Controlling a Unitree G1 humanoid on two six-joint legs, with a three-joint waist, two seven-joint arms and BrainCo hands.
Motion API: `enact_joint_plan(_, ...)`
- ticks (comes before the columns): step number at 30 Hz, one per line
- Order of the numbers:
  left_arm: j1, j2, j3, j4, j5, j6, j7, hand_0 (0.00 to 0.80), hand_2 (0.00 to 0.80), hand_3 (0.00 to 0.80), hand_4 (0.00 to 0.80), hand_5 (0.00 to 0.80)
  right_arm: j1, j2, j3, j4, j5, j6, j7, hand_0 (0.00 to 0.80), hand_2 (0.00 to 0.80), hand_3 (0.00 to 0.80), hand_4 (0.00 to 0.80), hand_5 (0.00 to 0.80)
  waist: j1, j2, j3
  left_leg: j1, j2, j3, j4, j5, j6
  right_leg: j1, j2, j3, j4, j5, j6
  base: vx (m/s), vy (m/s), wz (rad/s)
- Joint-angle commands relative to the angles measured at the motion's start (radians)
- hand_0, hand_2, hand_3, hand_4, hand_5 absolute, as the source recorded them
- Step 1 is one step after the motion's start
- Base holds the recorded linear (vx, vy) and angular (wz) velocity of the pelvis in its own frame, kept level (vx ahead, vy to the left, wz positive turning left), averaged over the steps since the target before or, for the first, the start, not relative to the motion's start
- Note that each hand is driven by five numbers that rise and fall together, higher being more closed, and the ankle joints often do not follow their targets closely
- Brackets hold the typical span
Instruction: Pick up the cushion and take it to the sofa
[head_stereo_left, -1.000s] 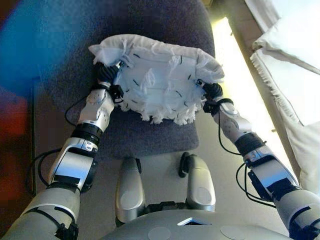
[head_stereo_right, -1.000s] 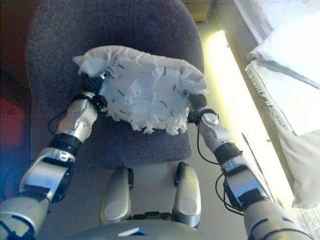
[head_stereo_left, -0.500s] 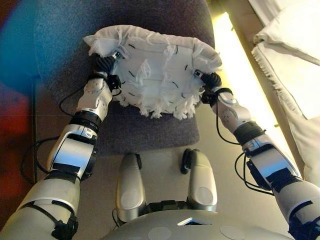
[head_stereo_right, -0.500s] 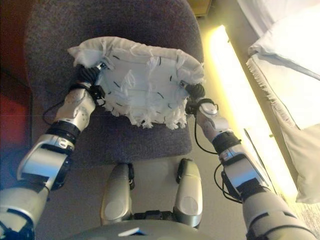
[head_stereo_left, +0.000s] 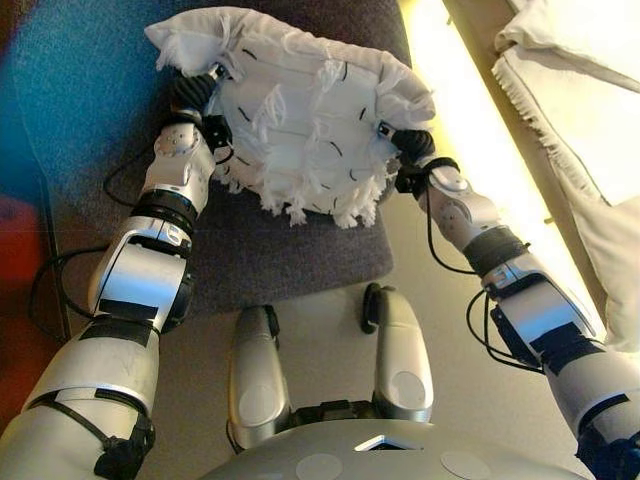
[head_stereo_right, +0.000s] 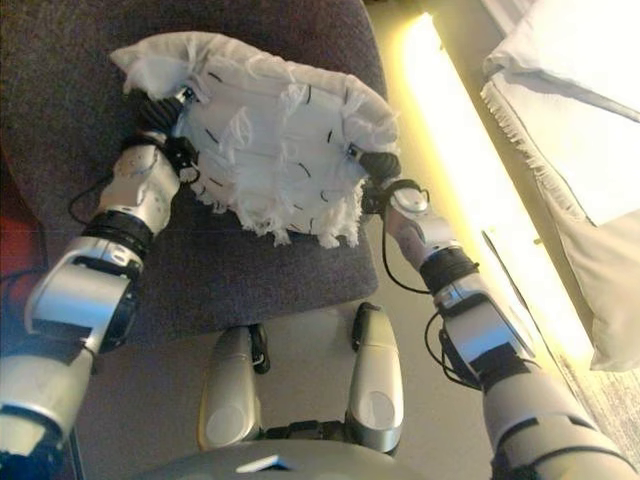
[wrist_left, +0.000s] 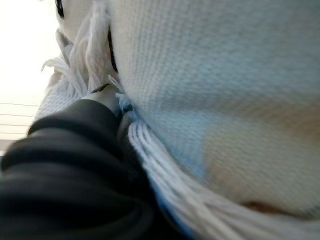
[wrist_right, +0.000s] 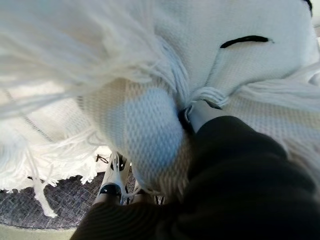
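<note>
A white knitted cushion (head_stereo_left: 300, 110) with tassels and short dark stitches is held up between my two hands above a grey chair seat (head_stereo_left: 280, 250). My left hand (head_stereo_left: 190, 92) presses against the cushion's left edge and my right hand (head_stereo_left: 408, 143) against its right edge. Only the dark ribbed covers and a silver fingertip of each hand show; the rest of each hand is buried in the fabric. In the left wrist view the cushion (wrist_left: 215, 90) fills the picture past the left hand's cover (wrist_left: 70, 165). The right wrist view shows the cushion's tassels (wrist_right: 150, 125) beside the right hand's cover (wrist_right: 240, 180), with the chair seat below.
The grey upholstered chair stands directly in front of me, its back (head_stereo_left: 330, 20) behind the cushion. White fringed cushions on the sofa (head_stereo_left: 590, 110) lie at the right. A bright strip of floor (head_stereo_left: 470, 110) runs between chair and sofa.
Both arms have carried the cushion further from me, and its left end now sits further out than before. The hold on both edges looks unchanged.
</note>
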Motion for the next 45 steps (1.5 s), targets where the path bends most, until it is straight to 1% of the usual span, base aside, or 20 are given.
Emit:
enact_joint_plan(1,-0.196,-0.054,-0.056,0.006,-0.049,-0.064,-0.024,0.511,0.511,0.511,0.511,0.511,-0.175,0.093,0.064,0.005,0.023,-0.022,0.066,0.147,0.147,0.147,0.147,0.147,0.006,0.018,-0.032,0.013,0.050,-0.039,0.014,-0.083,-0.078,0.075,-0.070,0.065,-0.060,-0.005,0.106,0.060,0.008,-0.03)
enact_joint_plan(2,-0.191,-0.052,-0.055,0.011,-0.050,-0.053,-0.013,0.000,0.000,0.000,0.000,0.000,-0.175,0.092,0.067,0.007,0.029,-0.018,0.061,0.000,0.000,0.000,0.000,0.000,0.006,0.018,-0.034,0.013,0.050,-0.038,0.012,-0.082,-0.078,0.077,-0.070,0.062,-0.064,-0.005,0.106,0.070,0.012,-0.03)
enact_joint_plan(9,-0.159,-0.032,-0.032,0.021,-0.075,-0.033,0.039,0.000,0.000,0.000,0.000,0.000,-0.167,0.081,0.050,-0.004,0.081,-0.012,0.003,0.000,0.000,0.000,0.000,0.000,0.007,0.017,-0.045,0.020,0.056,-0.030,0.016,-0.090,-0.082,0.086,-0.078,0.052,-0.062,-0.012,0.104,0.066,0.017,-0.02)
enact_joint_plan(14,-0.148,-0.019,-0.031,0.005,-0.046,-0.015,0.052,0.000,0.000,0.000,0.000,0.000,-0.149,0.067,0.025,-0.012,0.115,-0.021,-0.030,0.000,0.000,0.000,0.000,0.000,0.009,0.017,-0.047,0.028,0.057,-0.025,0.009,-0.088,-0.082,0.093,-0.082,0.042,-0.065,-0.012,0.106,0.006,0.009,0.00)
enact_joint_plan(15,-0.148,-0.011,-0.031,0.001,-0.042,-0.012,0.058,0.000,0.000,0.000,0.000,0.000,-0.144,0.058,0.015,-0.012,0.126,-0.024,-0.037,0.000,0.000,0.000,0.000,0.000,0.008,0.015,-0.050,0.022,0.054,-0.018,-0.008,-0.059,-0.076,0.088,-0.085,0.037,-0.082,0.013,0.100,-0.050,0.019,-0.01)
enact_joint_plan(20,-0.138,0.012,-0.024,-0.019,-0.037,0.002,0.082,0.000,0.000,0.000,0.000,0.000,-0.127,0.030,-0.012,-0.001,0.133,-0.031,-0.030,0.000,0.000,0.000,0.000,0.000,0.012,0.014,-0.060,0.055,0.047,-0.009,-0.055,-0.038,-0.076,0.121,-0.088,0.013,-0.118,0.019,0.102,-0.002,0.005,0.00)
enact_joint_plan(25,-0.130,0.048,-0.020,-0.019,-0.034,0.030,0.095,0.000,0.000,0.000,0.000,0.000,-0.129,-0.008,-0.028,0.023,0.113,-0.035,-0.018,0.000,0.000,0.000,0.000,0.000,0.020,0.015,-0.081,0.120,0.033,0.009,-0.159,0.017,-0.072,0.184,-0.083,-0.025,-0.204,0.044,0.102,0.045,-0.003,0.00)
enact_joint_plan(27,-0.120,0.071,-0.013,-0.021,-0.075,0.017,0.079,0.000,0.000,0.000,0.000,0.000,-0.118,-0.026,-0.031,0.012,0.107,-0.049,-0.029,0.000,0.000,0.000,0.000,0.000,0.021,0.016,-0.098,0.158,0.021,0.020,-0.228,0.053,-0.068,0.223,-0.072,-0.046,-0.268,0.060,0.100,0.041,-0.005,-0.01)
enact_joint_plan(28,-0.116,0.074,-0.010,-0.024,-0.081,0.010,0.080,0.000,0.000,0.000,0.000,0.000,-0.114,-0.030,-0.032,0.010,0.108,-0.053,-0.031,0.000,0.000,0.000,0.000,0.000,0.021,0.017,-0.100,0.166,0.019,0.022,-0.241,0.060,-0.068,0.233,-0.070,-0.051,-0.283,0.064,0.100,0.034,-0.007,-0.02)
enact_joint_plan(29,-0.100,0.080,0.001,-0.038,-0.086,-0.024,0.077,0.000,0.000,0.000,0.000,0.000,-0.101,-0.042,-0.039,0.004,0.110,-0.071,-0.044,0.000,0.000,0.000,0.000,0.000,0.022,0.019,-0.109,0.187,0.010,0.022,-0.274,0.077,-0.065,0.258,-0.061,-0.062,-0.321,0.074,0.096,0.000,0.000,0.00)
enact_joint_plan(30,-0.079,0.084,0.010,-0.056,-0.080,-0.039,0.073,0.000,0.000,0.000,0.000,0.000,-0.085,-0.050,-0.045,-0.004,0.115,-0.080,-0.046,0.000,0.000,0.000,0.000,0.000,0.024,0.021,-0.115,0.203,0.005,0.020,-0.297,0.087,-0.062,0.276,-0.055,-0.069,-0.347,0.080,0.093,0.050,-0.010,0.05)
enact_joint_plan(31,-0.038,0.094,0.028,-0.099,-0.063,-0.047,0.074,0.000,0.000,0.000,0.000,0.000,-0.051,-0.066,-0.065,-0.024,0.114,-0.089,-0.047,0.000,0.000,0.000,0.000,0.000,0.027,0.023,-0.125,0.227,-0.005,0.018,-0.329,0.099,-0.059,0.308,-0.043,-0.077,-0.384,0.087,0.088,0.070,-0.013,0.07)
enact_joint_plan(33,0.018,0.101,0.047,-0.157,-0.036,-0.061,0.084,0.000,0.000,0.000,0.000,0.000,0.002,-0.085,-0.094,-0.060,0.102,-0.097,-0.049,0.000,0.000,0.000,0.000,0.000,0.028,0.025,-0.135,0.256,-0.012,0.019,-0.356,0.107,-0.055,0.349,-0.029,-0.085,-0.425,0.094,0.082,0.075,-0.017,0.07)
enact_joint_plan(37,0.142,0.124,0.098,-0.263,0.009,-0.060,0.088,0.000,0.000,0.000,0.000,0.000,0.120,-0.122,-0.173,-0.114,0.073,-0.093,-0.048,0.000,0.000,0.000,0.000,0.000,0.034,0.026,-0.185,0.338,-0.020,0.030,-0.435,0.131,-0.047,0.446,0.000,-0.106,-0.512,0.105,0.073,0.123,-0.041,0.02)
enact_joint_plan(38,0.147,0.124,0.100,-0.267,0.010,-0.061,0.088,0.000,0.000,0.000,0.000,0.000,0.124,-0.123,-0.175,-0.117,0.072,-0.093,-0.049,0.000,0.000,0.000,0.000,0.000,0.034,0.025,-0.189,0.341,-0.022,0.031,-0.443,0.137,-0.047,0.449,0.000,-0.107,-0.520,0.110,0.072,0.129,-0.042,0.01)
enact_joint_plan(40,0.213,0.128,0.128,-0.312,0.039,-0.053,0.082,0.000,0.000,0.000,0.000,0.000,0.175,-0.137,-0.210,-0.130,0.052,-0.088,-0.046,0.000,0.000,0.000,0.000,0.000,0.039,0.029,-0.226,0.393,-0.024,0.044,-0.505,0.155,-0.044,0.504,0.020,-0.120,-0.568,0.112,0.069,0.140,-0.040,0.06)
enact_joint_plan(43,0.280,0.140,0.160,-0.352,0.063,-0.039,0.074,0.000,0.000,0.000,0.000,0.000,0.235,-0.152,-0.243,-0.153,0.030,-0.082,-0.044,0.000,0.000,0.000,0.000,0.000,0.044,0.034,-0.258,0.447,-0.031,0.054,-0.563,0.172,-0.041,0.559,0.038,-0.132,-0.612,0.115,0.067,0.143,-0.033,0.07)
enact_joint_plan(45,0.325,0.151,0.193,-0.379,0.016,-0.053,0.061,0.000,0.000,0.000,0.000,0.000,0.285,-0.162,-0.275,-0.176,0.014,-0.082,-0.031,0.000,0.000,0.000,0.000,0.000,0.045,0.034,-0.278,0.468,-0.035,0.059,-0.579,0.175,-0.038,0.581,0.046,-0.138,-0.633,0.118,0.066,0.063,-0.034,0.08)
